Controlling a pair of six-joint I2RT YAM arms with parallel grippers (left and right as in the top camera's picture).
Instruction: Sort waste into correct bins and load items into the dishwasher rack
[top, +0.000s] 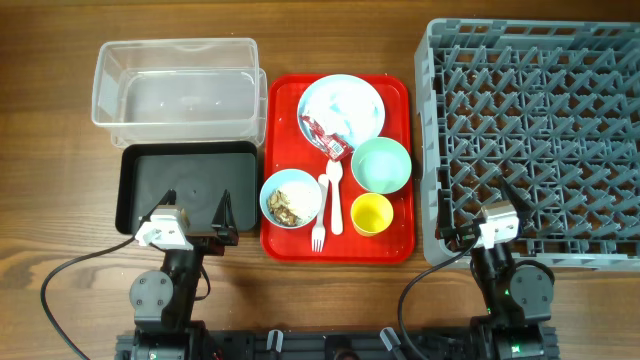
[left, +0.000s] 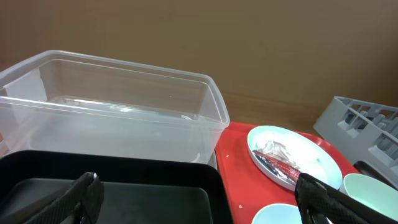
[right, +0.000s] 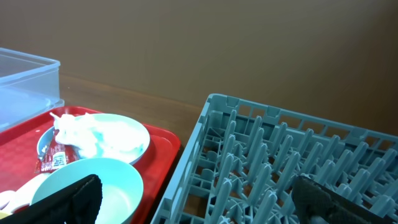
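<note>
Ribbed grey peg rack (top: 540, 130) sits at 3 o'clock of the glossy red tray (top: 280, 240), the clear tub (top: 175, 90) at 10, the matte black tray (top: 140, 170) at 8. The crinkled wrapper (top: 328, 138) lies on the round plate (top: 350, 100). Both arms sit low at 6, left gripper (top: 197, 207) and right gripper (top: 480, 205) spread wide, holding nothing.

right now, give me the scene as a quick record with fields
bins: clear tub, black tray, both empty
red tray: plate, light blue bowl, mint bowl, yellow cup, fork, spoon
plate: wrapper and tissue on it
light blue bowl: food scraps
mint bowl: empty
rack: nothing loaded
left end effector: open, above black tray
right end effector: open, at rack's near edge
</note>
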